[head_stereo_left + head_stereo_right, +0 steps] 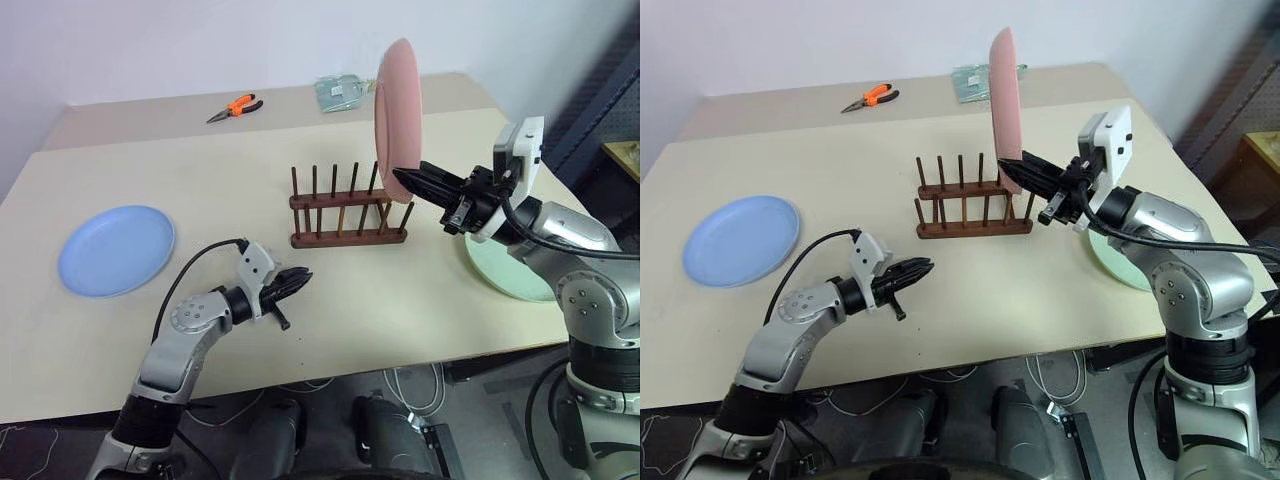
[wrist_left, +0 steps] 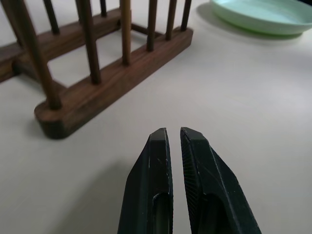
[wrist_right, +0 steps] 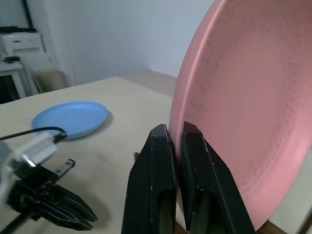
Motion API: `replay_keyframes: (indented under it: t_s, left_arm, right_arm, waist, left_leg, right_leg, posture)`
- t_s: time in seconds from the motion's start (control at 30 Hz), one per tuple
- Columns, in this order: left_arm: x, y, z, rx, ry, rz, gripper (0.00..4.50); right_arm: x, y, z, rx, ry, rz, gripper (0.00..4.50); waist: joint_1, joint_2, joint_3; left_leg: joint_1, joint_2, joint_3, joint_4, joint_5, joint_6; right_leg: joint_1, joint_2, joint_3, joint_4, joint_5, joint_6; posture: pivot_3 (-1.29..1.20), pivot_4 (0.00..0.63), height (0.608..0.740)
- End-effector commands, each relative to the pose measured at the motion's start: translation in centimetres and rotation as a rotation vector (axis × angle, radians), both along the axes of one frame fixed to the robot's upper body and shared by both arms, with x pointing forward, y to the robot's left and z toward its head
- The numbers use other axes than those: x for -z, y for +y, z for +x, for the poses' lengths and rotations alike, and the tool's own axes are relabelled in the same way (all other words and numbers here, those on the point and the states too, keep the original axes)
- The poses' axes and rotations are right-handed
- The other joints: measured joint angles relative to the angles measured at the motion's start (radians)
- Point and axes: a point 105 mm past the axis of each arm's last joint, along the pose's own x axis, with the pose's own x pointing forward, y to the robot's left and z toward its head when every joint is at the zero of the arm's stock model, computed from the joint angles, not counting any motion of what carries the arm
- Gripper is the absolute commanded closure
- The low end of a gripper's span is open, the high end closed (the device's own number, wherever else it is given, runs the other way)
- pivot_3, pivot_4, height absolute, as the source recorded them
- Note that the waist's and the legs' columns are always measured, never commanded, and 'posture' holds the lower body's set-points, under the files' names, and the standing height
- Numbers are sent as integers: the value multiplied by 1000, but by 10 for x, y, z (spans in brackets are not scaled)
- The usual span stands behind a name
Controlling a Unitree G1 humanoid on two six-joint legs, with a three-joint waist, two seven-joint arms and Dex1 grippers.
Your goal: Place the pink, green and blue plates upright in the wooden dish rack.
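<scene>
1. Right gripper (image 1: 408, 181): jaws clamped on the lower rim of the pink plate (image 1: 397, 105), held upright over the right end of the wooden dish rack (image 1: 347, 208).
2. Left gripper (image 1: 297, 282): jaws nearly closed, empty, hovering over the desk (image 1: 200, 170) near-left of the rack.
3. Blue plate (image 1: 116, 249) flat far left; green plate (image 1: 505, 275) flat at right.
4. Risk: thin rim pinch, so the plate may swing, miss the peg gap, knock the rack or tip over.

Bright even indoor light, soft shadows, sharp views
</scene>
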Motion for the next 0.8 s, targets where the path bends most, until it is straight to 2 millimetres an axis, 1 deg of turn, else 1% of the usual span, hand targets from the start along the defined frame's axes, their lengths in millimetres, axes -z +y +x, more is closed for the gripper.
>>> replay_keyframes:
  t_s: [0.03, 0.17, 0.23, 0.37, 0.4, 0.43, 0.5, 0.63, 0.73, 0.8]
  left_arm:
    - [-8, 1, -4, -1, -35, -14, 4086]
    - [-8, 1, -6, 2, -31, -13, 4086]
    - [-8, 0, -6, 2, -31, -11, 4086]
    - [-8, -2, -5, 4, -32, -9, 4086]
    - [-9, -2, -5, 5, -32, -9, 4086]
    - [-8, -2, -5, 6, -32, -8, 4086]
    - [-8, -2, -5, 7, -31, -7, 4086]
    - [-8, -4, -5, 14, -29, -2, 4086]
    - [-8, -4, -5, 19, -29, -2, 4086]
    - [-8, -4, -5, 21, -27, -3, 4086]
  right_arm:
    - [-4, -3, 4, 7, -25, 4, 4446]
    - [4, -5, 8, -12, 32, 19, 4446]
    - [7, -9, 12, -4, 51, 38, 4446]
    - [17, -16, 20, 10, 98, 50, 4446]
    - [19, -17, 21, 11, 103, 53, 3812]
    - [19, -19, 22, 15, 101, 53, 3494]
    - [18, -20, 23, 25, 91, 48, 2473]
    - [12, -29, 27, 99, 17, 1, 471]
    - [13, -47, 16, 126, -26, -147, 471]
    - [23, -62, 8, 155, -7, -260, 471]
  waist:
    - [1, 0, 0]
    - [2, 0, 0]
    - [2, 0, 0]
    - [1, 0, 0]
    - [1, 0, 0]
    - [1, 0, 0]
    - [2, 0, 0]
    - [2, 0, 0]
    - [7, 0, 0]
    - [12, 0, 0]
  left_leg:
    - [0, 0, 0, 0, 0, 0]
    - [0, 0, 0, 0, 0, 0]
    - [0, 0, 0, 0, 0, 0]
    - [0, 0, 0, 0, 0, 0]
    - [0, 0, 0, 0, 0, 0]
    - [0, 0, 0, 0, 0, 0]
    - [0, 0, 0, 0, 0, 0]
    - [0, 0, 0, 0, 0, 0]
    - [0, 0, 1, 0, 0, 0]
    - [-1, -1, 0, 0, 0, 0]
  right_leg:
    - [0, 0, 0, 0, 0, 0]
    - [0, 0, 0, 0, 0, 0]
    - [0, 0, 0, 0, 0, 0]
    - [0, 0, 0, 0, 0, 0]
    - [0, 0, 0, 0, 0, 0]
    - [0, 0, 0, 0, 0, 0]
    - [0, 0, 0, 0, 0, 0]
    - [0, 0, 0, 0, 0, 0]
    - [0, 0, 0, 0, 0, 0]
    - [0, 0, -1, -1, 0, 0]
  posture:
    - [0, 150, 740]
    - [0, 150, 740]
    - [0, 150, 740]
    - [0, 150, 740]
    - [0, 150, 740]
    - [0, 150, 740]
    - [0, 150, 740]
    - [0, 150, 740]
    - [0, 150, 740]
    - [0, 150, 740]
